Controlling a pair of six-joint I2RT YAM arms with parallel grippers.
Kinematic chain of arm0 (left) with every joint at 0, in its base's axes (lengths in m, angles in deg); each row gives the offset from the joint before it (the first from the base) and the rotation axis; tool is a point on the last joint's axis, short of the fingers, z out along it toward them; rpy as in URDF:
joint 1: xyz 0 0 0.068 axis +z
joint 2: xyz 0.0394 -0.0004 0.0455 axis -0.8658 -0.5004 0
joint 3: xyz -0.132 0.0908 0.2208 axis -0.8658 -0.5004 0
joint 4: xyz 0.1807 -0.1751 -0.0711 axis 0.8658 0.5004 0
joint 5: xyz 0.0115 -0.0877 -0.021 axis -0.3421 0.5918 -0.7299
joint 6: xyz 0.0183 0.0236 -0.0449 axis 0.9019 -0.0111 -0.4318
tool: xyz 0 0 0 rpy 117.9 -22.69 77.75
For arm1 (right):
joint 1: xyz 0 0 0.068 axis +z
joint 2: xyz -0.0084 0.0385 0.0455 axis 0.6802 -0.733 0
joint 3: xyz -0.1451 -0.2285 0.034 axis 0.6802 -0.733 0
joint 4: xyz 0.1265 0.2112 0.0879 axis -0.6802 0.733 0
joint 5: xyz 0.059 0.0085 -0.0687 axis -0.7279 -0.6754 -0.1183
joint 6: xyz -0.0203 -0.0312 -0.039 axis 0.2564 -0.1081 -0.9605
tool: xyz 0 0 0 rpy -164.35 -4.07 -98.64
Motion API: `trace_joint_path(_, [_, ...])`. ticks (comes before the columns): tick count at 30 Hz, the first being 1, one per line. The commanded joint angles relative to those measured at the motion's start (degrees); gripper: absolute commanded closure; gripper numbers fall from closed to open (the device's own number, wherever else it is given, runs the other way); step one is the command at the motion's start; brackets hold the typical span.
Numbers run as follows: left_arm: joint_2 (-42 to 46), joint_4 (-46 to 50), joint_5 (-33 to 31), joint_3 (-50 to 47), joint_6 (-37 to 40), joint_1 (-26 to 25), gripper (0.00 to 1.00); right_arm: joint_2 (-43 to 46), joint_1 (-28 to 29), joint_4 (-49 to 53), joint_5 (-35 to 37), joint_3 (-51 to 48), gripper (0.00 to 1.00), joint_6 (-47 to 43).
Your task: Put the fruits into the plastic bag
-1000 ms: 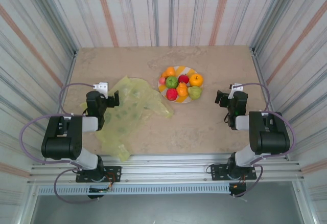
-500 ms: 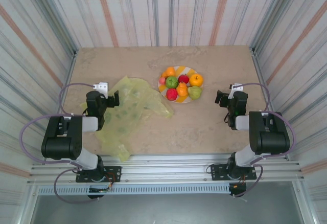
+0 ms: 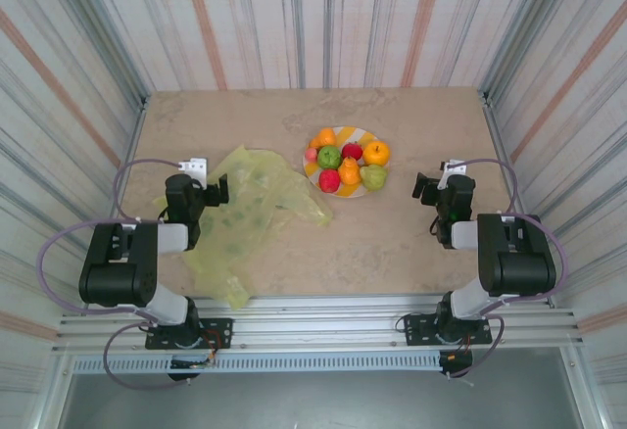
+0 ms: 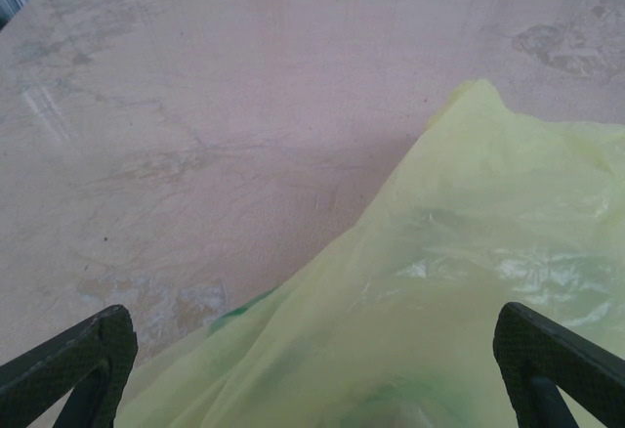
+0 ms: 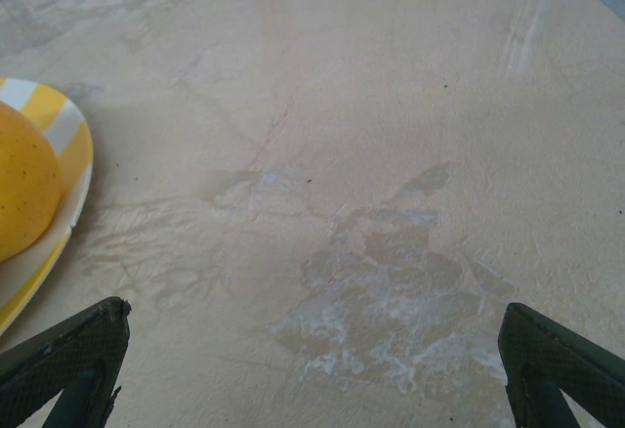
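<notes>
Several fruits [image 3: 347,163], orange, red and green, lie heaped on a yellow-and-white striped plate [image 3: 346,132] at mid-table. The crinkly yellow-green plastic bag [image 3: 250,215] lies flat to the plate's left. My left gripper [image 3: 223,189] stands open over the bag's left part; in the left wrist view the bag [image 4: 469,272] fills the space between and ahead of the open left gripper [image 4: 322,369]. My right gripper [image 3: 420,187] is open to the right of the plate, over bare table. In the right wrist view an orange fruit [image 5: 20,193] on the plate [image 5: 76,145] sits at the far left, outside the right gripper [image 5: 317,355].
Striped walls close the table [image 3: 294,116] on the left, back and right. A metal rail [image 3: 323,321] runs along the near edge by the arm bases. Bare tabletop lies behind the plate and between plate and right gripper.
</notes>
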State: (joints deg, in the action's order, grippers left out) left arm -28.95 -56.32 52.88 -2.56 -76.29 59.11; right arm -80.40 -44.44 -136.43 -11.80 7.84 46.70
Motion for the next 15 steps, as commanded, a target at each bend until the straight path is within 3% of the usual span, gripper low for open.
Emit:
trace_joint_path(1, [5.84, 4.72, -1.65, 0.12, 0.54, -0.21, 0.01, 5.29, 0.97, 3.68, 5.57, 0.87, 0.01, -0.62])
trace_joint_path(6, [17.04, 13.48, -13.59, -0.92, -7.21, -0.18, 0.01, 18.37, -1.41, 18.84, 16.99, 2.85, 0.01, 10.22])
trace_joint_path(11, [24.78, 29.59, -20.95, 2.15, -19.61, -0.14, 0.01, 29.85, -8.33, 33.43, 12.67, 5.12, 0.01, 23.33])
trace_joint_path(15, [27.88, 43.19, -19.30, 6.51, -30.80, -0.16, 0.01, 35.37, -8.71, 36.59, 7.83, 6.37, 0.01, 26.71])
